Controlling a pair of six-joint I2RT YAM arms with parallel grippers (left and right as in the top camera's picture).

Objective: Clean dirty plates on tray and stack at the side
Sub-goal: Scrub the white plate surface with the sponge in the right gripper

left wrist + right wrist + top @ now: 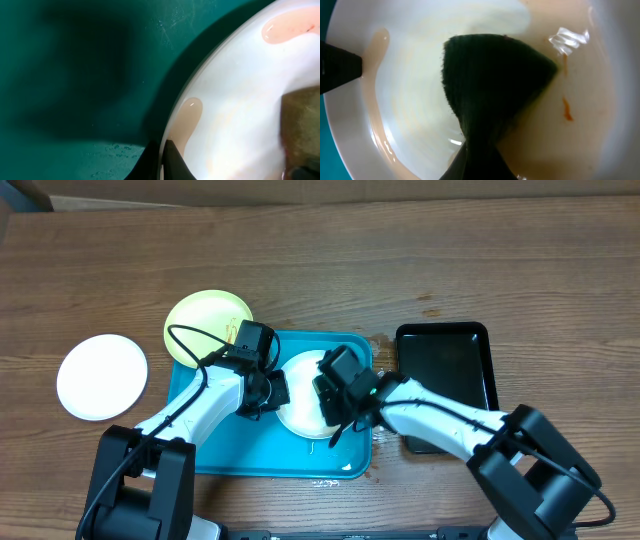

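The brown wooden table [400, 260] carries a white plate [102, 376] at the left, close beside a blue tray [260, 452] in the middle. A yellow-green plate [200, 315] lies at the blue tray's far left corner. A black tray [445, 370] sits just right of it.

You're seeing a plate [300, 416] lying in the tray [225, 455], a sponge [495, 85] sitting on it. A second plate [205, 320] is sitting behind the tray's left corner, a third plate [102, 376] lying farther left, and a smaller tray [445, 370] lying just right.
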